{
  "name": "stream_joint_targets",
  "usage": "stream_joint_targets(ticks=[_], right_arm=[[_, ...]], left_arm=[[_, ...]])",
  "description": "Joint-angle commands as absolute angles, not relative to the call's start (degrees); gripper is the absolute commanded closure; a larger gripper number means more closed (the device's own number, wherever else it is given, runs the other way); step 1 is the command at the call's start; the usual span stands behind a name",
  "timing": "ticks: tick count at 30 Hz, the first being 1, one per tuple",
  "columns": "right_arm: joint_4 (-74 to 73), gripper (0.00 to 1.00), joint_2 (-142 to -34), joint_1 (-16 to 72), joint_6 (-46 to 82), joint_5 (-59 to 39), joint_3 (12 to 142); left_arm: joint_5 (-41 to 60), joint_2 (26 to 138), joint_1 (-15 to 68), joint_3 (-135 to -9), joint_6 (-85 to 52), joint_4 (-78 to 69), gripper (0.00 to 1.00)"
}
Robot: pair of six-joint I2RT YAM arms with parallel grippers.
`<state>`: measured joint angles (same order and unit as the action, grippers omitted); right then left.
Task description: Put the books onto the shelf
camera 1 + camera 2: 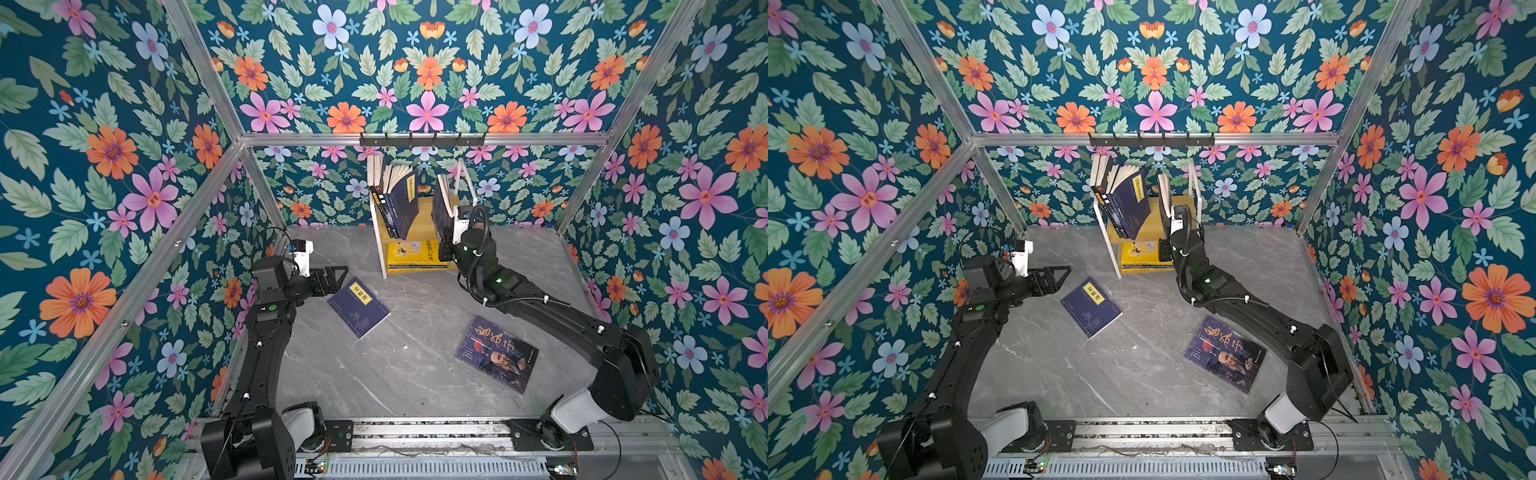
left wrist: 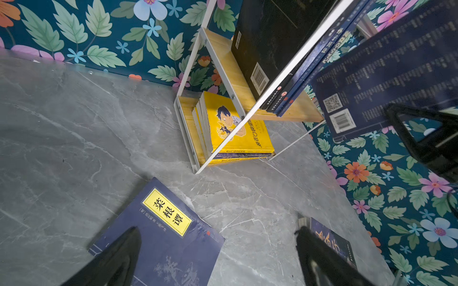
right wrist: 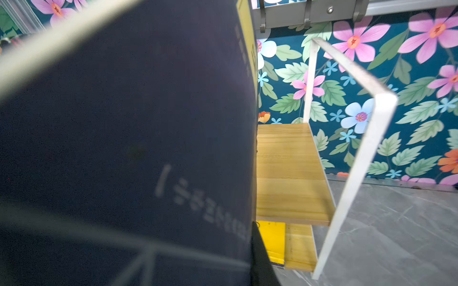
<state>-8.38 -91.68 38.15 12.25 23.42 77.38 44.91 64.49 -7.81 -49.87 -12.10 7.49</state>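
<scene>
Tabletop [image 1: 415,374] of grey marble pattern, enclosed by floral wallpaper [image 1: 124,166]. The left arm bends low, its end effector [image 1: 334,279] spread wide and empty above a flat navy book [image 1: 358,306]. The right arm stretches to the shelf [image 1: 379,249], its end effector [image 1: 445,237] clamped on an upright navy book [image 1: 439,208] at the upper board. A purple-blue book [image 1: 496,353] lies flat on the tabletop.

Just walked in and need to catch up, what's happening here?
Two robot arms are shelving books. The right gripper is shut on a navy book, holding it upright at the upper tier of the shelf. The left gripper is open near a yellow-labelled navy book lying on the table. A bearded-man book also lies there.
</scene>
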Motion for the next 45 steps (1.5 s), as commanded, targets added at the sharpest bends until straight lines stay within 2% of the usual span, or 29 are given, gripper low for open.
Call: stream_joint_targets(ticks=[1, 9, 18, 31, 45], right_arm=[[-5.9, 1.00, -95.5, 37.7, 18.0, 24.0, 82.1], [0.4, 1.00, -108.3, 37.5, 19.2, 20.2, 97.0], [3.4, 1.00, -117.4, 37.2, 17.1, 17.0, 107.9], [9.2, 1.00, -116.2, 37.6, 15.2, 11.5, 108.3], [13.2, 0.87, -116.1, 38.1, 7.8, 8.0, 109.9]], left_arm=[[45.1, 64.8, -7.8, -50.5, -12.3, 7.4, 0.00], [44.8, 65.0, -7.6, -50.1, -12.5, 6.7, 0.00], [45.0, 65.5, -7.5, -49.6, -13.0, 5.8, 0.00], [44.7, 67.0, -7.6, -50.0, -13.8, 5.5, 0.00], [44.6, 66.4, -7.6, -50.0, -13.7, 5.8, 0.00]])
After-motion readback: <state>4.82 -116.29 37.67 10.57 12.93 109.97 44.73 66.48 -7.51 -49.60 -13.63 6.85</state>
